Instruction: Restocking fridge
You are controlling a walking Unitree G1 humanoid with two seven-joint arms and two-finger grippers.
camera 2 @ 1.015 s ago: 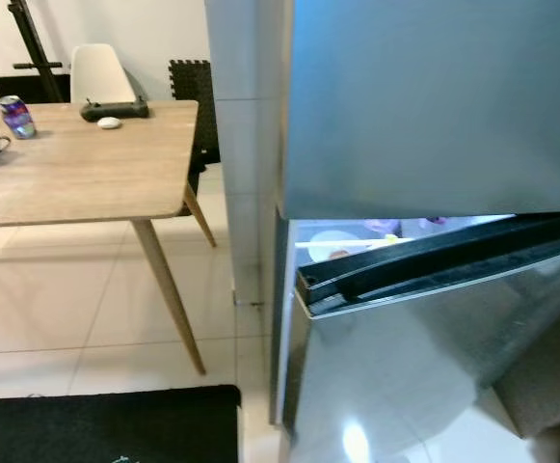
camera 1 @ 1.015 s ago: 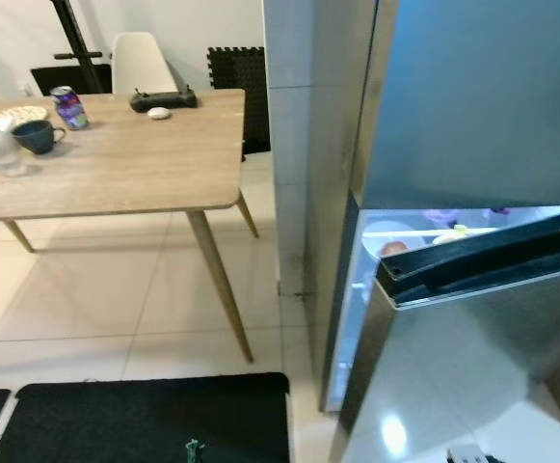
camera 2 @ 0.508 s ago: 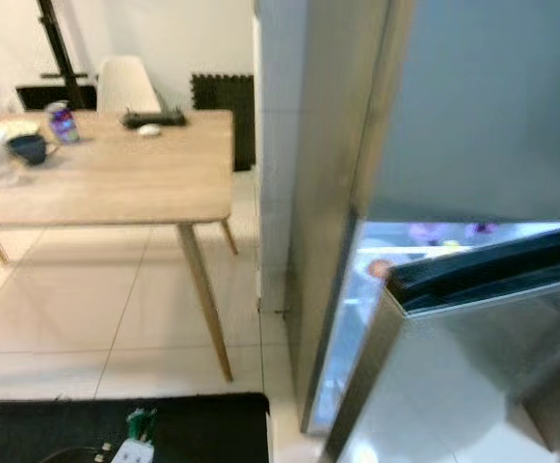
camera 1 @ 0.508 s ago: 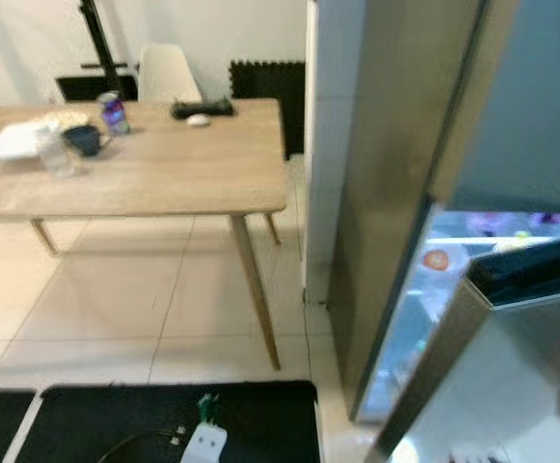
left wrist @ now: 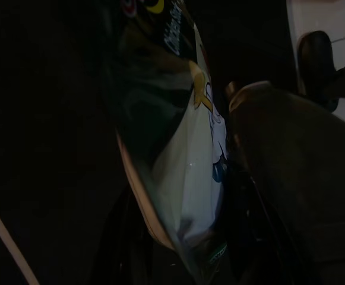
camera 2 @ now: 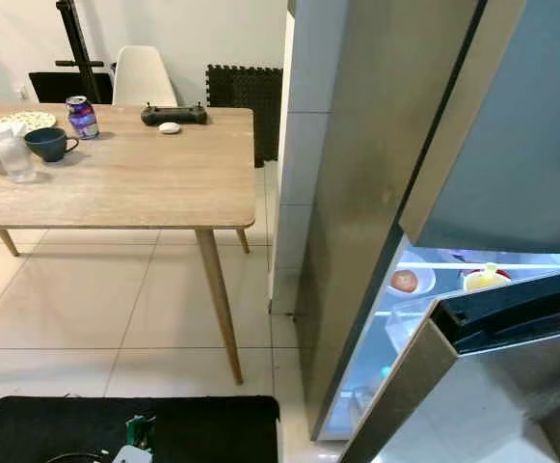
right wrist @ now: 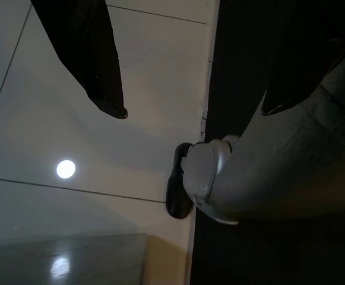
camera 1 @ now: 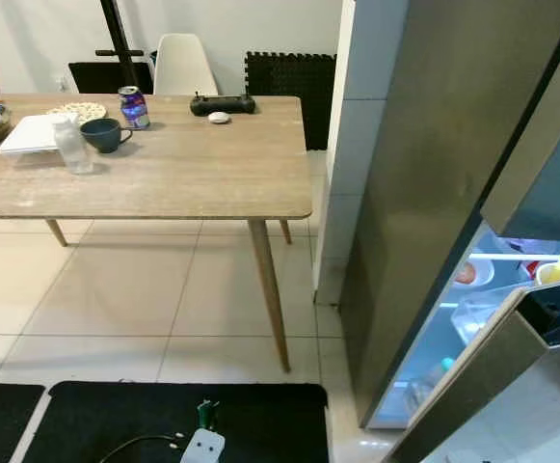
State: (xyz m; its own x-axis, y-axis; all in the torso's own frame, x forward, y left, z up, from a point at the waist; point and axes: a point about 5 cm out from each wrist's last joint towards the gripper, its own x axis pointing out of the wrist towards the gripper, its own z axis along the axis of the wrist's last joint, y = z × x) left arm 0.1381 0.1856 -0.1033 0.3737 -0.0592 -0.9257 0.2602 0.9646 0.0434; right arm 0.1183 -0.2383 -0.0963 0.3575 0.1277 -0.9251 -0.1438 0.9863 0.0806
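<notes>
Beside the wooden bench [camera 1: 164,174], the fridge [camera 2: 376,174] stands with its lower door [camera 2: 472,347] ajar, lit shelves showing a bowl [camera 2: 410,281] and a yellow-topped container [camera 2: 485,278]. On the bench sit a can [camera 1: 133,106], a mug [camera 1: 101,134], a clear cup [camera 1: 71,147] and a controller [camera 1: 220,103]. The left gripper's [left wrist: 178,237] jaws are clenched on a printed packet [left wrist: 184,148], down in the dark. The right gripper [right wrist: 190,71] hangs over the tiled floor [right wrist: 71,148], jaws released.

Head views bright and sharp, fridge interior [camera 2: 424,289] glowing; left wrist view very dark.
</notes>
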